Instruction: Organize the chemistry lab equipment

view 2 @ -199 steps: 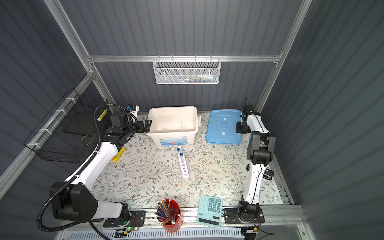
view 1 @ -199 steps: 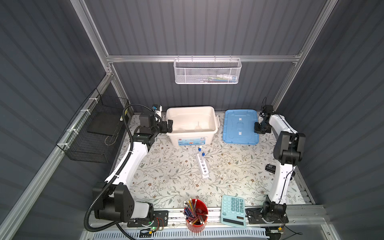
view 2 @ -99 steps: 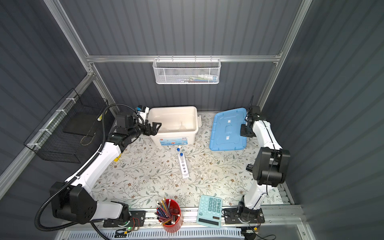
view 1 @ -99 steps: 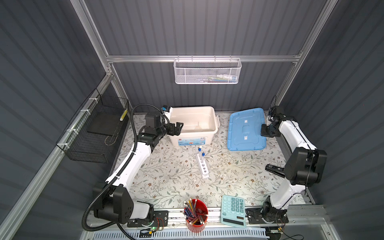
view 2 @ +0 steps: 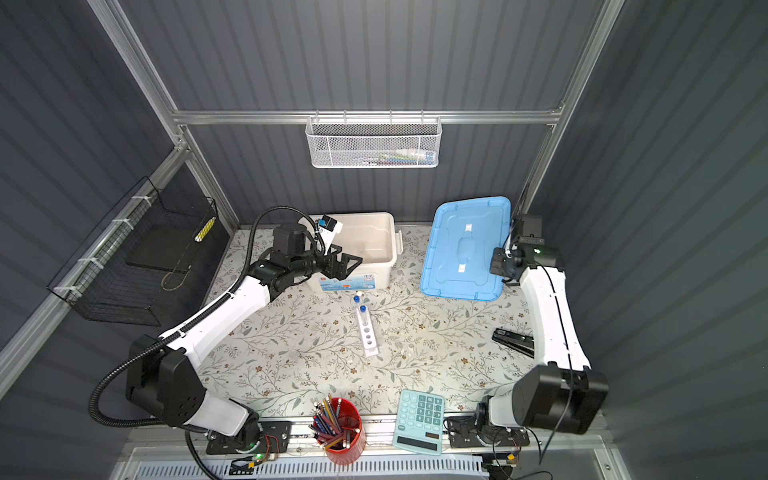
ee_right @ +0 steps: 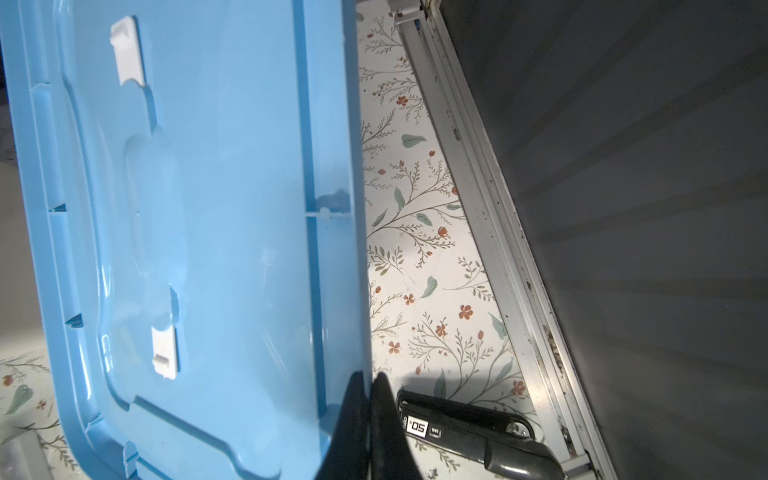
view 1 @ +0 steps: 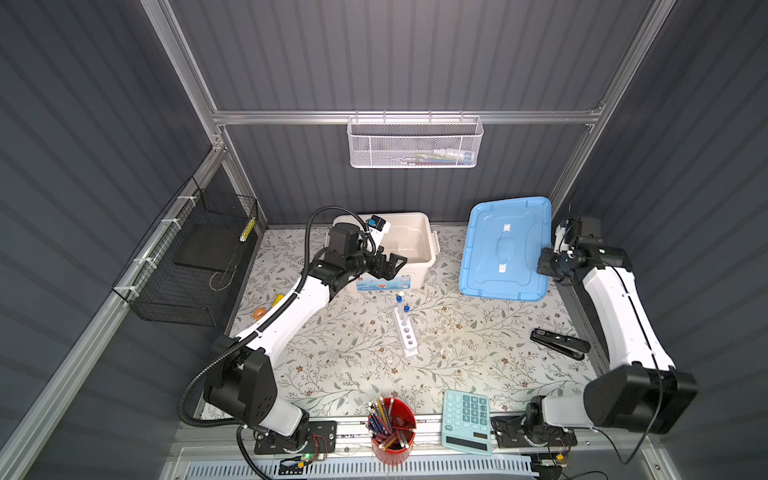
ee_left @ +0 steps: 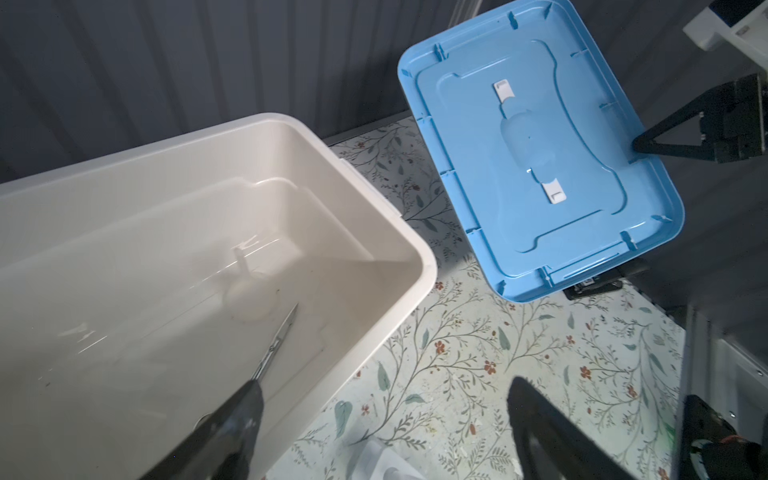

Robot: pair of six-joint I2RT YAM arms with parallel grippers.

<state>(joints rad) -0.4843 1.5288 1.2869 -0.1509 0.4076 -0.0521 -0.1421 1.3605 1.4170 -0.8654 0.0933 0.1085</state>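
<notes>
A robot test cell: dark corrugated walls (view 1: 415, 54) on aluminium framing (view 1: 407, 117) enclose a floral-covered table (view 1: 349, 345), a white mesh basket (view 1: 415, 143) at twelve o'clock, a black wire basket (view 1: 187, 266) at nine.

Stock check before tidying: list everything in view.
bin: one, white, table back
lid: one, blue, held, right of bin
test tubes: two, clear, blue caps, in rack
rack: one, white, table middle
tool: one, silver, inside bin
funnel: one, clear, inside bin
cup: one, red, holding pencils, front edge
calculator: one, pale teal, front edge
stapler: one, black, right side
mesh basket: one, white, back wall
wire basket: one, black, left wall
left end effector: one, black, open by bin
right end effector: one, black, shut on lid
</notes>
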